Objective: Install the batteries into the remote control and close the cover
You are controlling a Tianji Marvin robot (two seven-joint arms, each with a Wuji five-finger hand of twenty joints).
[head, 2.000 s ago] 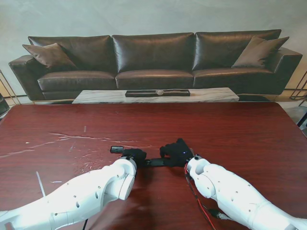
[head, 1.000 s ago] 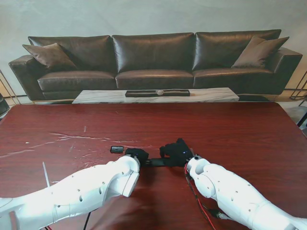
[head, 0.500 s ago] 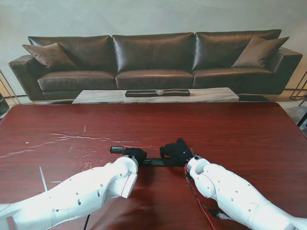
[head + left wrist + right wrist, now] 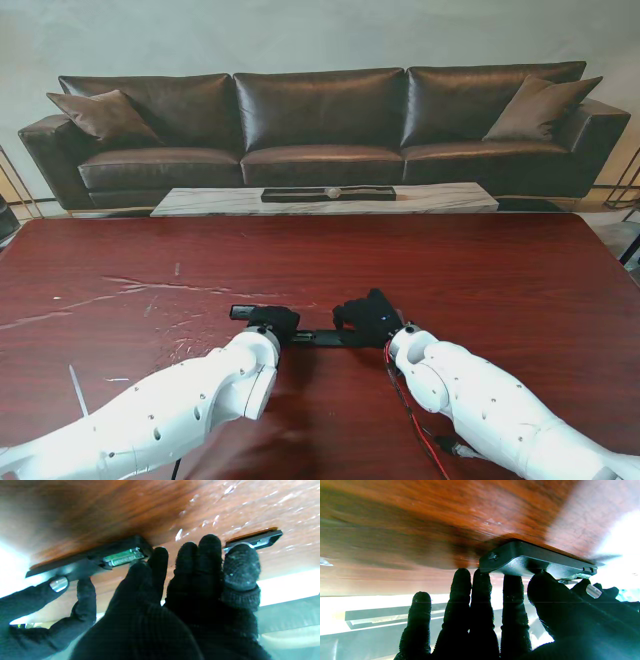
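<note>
From the stand's view, a dark red table (image 4: 480,270) is seen, with a brown sofa (image 4: 320,125) far behind it. Two white arms come up from the near corners. The left hand (image 4: 272,319) and the right hand (image 4: 368,318) are both in black gloves, near the middle of the table. Between them a thin black remote control (image 4: 322,338) is laid flat on the wood. The right hand is set on the right end of it. A small black cover (image 4: 243,312) is seen on the table just to the left of the left hand.

In the left wrist view, the left hand (image 4: 190,585) is held part open with gaps between its thumb and fingers. Nothing is gripped by it. One fingertip is at the edge of the cover (image 4: 260,538); whether it is touched cannot be told. The remote control (image 4: 100,556) is seen with its battery slot uncovered, and something green and silver is seen inside.

In the right wrist view, the remote control (image 4: 532,560) is pressed by the right hand (image 4: 520,620). The thumb is on one side and the fingers (image 4: 511,590) reach its edge, so it is grasped lightly against the table.
</note>
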